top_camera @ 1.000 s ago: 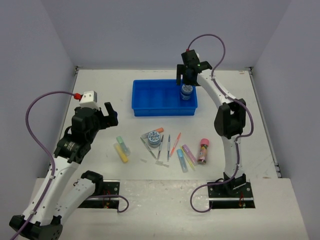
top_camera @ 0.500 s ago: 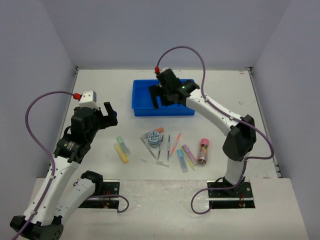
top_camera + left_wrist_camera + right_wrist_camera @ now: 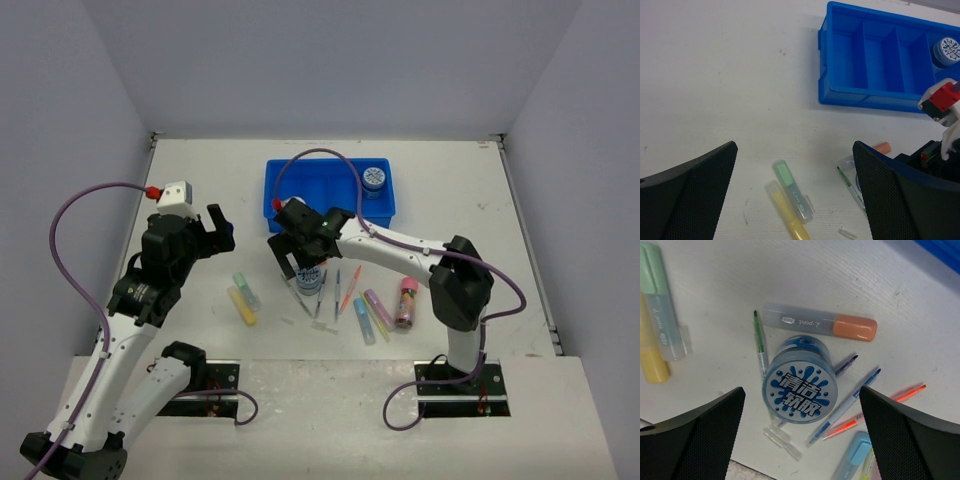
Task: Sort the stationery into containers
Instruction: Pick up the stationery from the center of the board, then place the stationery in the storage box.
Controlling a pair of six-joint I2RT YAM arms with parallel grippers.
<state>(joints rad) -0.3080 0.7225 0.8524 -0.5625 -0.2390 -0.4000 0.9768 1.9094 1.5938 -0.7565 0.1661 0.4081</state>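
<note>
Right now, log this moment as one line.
right fingers open over loose disc | left fingers open, raised | second disc in blue tray

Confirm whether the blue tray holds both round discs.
No, one disc sits in the tray; the other disc lies on the table among pens.

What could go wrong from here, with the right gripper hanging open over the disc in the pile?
1. The right gripper is open above the disc, which is crowded by a green pen, a blue pen and an orange-capped marker. The closing fingers may pinch or scatter these.
2. The disc stands on the table between pens, so it may be gripped unevenly and slip from the grip.
</note>
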